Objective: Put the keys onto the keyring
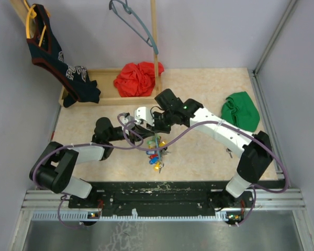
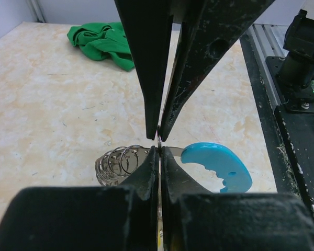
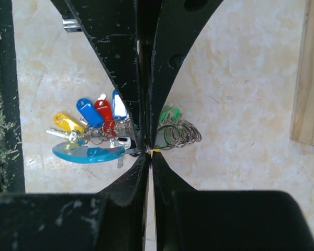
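The keyring hangs above the table between both grippers; its thin metal band [image 2: 175, 150] runs into a light-blue section [image 2: 220, 164] [image 3: 89, 153]. My left gripper [image 2: 160, 147] [image 1: 145, 135] is shut on the band. My right gripper [image 3: 148, 151] [image 1: 156, 129] comes in from the opposite side and is shut on the same spot, fingertips [image 2: 156, 123] almost touching the left ones. The keys [image 3: 97, 117] [image 1: 156, 154], with yellow, blue, red and green tags, hang from small split rings [image 3: 178, 135] [image 2: 118, 162] threaded on the band.
A green cloth [image 1: 240, 111] lies at the right. A wooden tray [image 1: 102, 97] at the back holds a red cloth [image 1: 137, 78]. A dark garment [image 1: 52, 52] and a grey-blue hanger [image 1: 133, 21] hang above. A black rail [image 1: 162, 191] runs along the near edge.
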`<action>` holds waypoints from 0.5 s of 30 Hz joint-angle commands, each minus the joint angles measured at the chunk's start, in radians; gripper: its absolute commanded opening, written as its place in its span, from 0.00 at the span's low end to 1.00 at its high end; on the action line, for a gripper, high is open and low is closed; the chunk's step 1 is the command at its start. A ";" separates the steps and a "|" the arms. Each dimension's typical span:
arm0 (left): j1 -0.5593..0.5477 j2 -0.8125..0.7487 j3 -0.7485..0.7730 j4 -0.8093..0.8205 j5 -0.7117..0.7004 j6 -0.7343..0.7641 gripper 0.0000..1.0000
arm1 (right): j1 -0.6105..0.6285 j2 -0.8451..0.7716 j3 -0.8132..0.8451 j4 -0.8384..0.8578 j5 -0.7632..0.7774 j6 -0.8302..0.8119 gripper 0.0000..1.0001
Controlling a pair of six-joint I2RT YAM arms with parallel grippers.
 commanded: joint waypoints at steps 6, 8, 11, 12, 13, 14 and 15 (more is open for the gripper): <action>-0.004 0.032 -0.035 0.253 -0.032 -0.123 0.00 | -0.106 -0.191 -0.186 0.330 -0.225 0.191 0.24; -0.005 0.050 -0.047 0.322 -0.038 -0.157 0.00 | -0.129 -0.220 -0.250 0.399 -0.280 0.217 0.28; -0.003 0.074 -0.056 0.395 -0.040 -0.197 0.00 | -0.162 -0.244 -0.339 0.501 -0.342 0.270 0.29; -0.005 0.079 -0.058 0.409 -0.041 -0.204 0.00 | -0.175 -0.249 -0.380 0.543 -0.371 0.290 0.29; -0.005 0.082 -0.059 0.419 -0.041 -0.209 0.00 | -0.187 -0.256 -0.414 0.591 -0.402 0.314 0.29; -0.004 0.085 -0.060 0.426 -0.041 -0.210 0.00 | -0.198 -0.264 -0.446 0.644 -0.427 0.337 0.29; -0.004 0.085 -0.060 0.429 -0.043 -0.209 0.00 | -0.206 -0.267 -0.478 0.696 -0.439 0.360 0.28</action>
